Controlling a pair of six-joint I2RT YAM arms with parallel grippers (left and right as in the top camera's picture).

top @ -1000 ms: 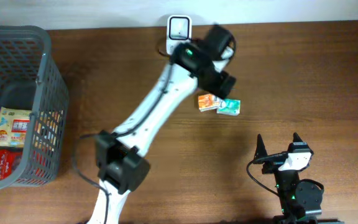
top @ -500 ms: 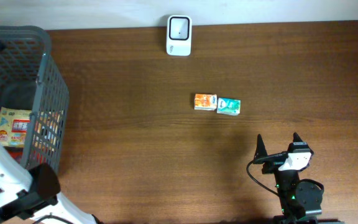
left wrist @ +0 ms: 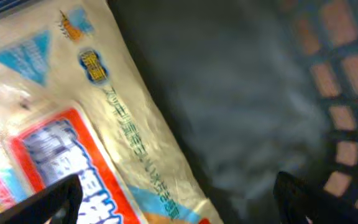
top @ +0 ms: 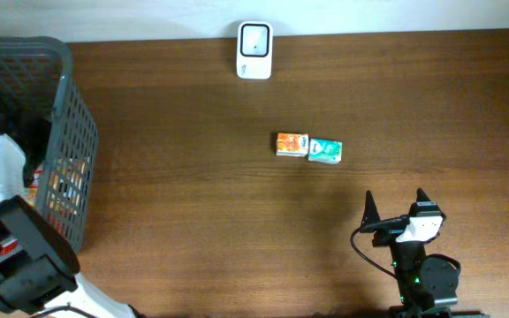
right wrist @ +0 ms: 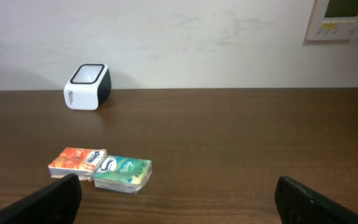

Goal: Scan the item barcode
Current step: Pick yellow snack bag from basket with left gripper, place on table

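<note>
Next item to scan looks like the cream packet [left wrist: 73, 124], red and blue print, lying flat on the floor of the basket [top: 69, 106] at the left end of the table [top: 193, 185]. Change: a second ago the left arm was stretched across by the scanner [top: 254, 39], over the two small packs. Half a second ago it was swinging out left, and now it's down inside the basket. Left gripper [left wrist: 179, 200] has its fingers spread wide with nothing between them, poised over the packet, and I can't tell whether it touches. The orange pack [top: 292, 145] and green pack [top: 325, 151] sit touching side by side mid-table, same spot in all three overhead shots. My read: those two are done and dropped off, and this is the reach for the next one, with pick, carry to the scanner and barcode presentation all ahead. Right gripper [top: 394, 208] is parked near the front edge, fingers apart, empty, no movement. Count: one scanner, one basket, two packs on the table, one packet confirmed in the basket. A red packet showed beside it a second ago, but the arm covers part of that spot now, so I can't confirm the basket total.
</note>
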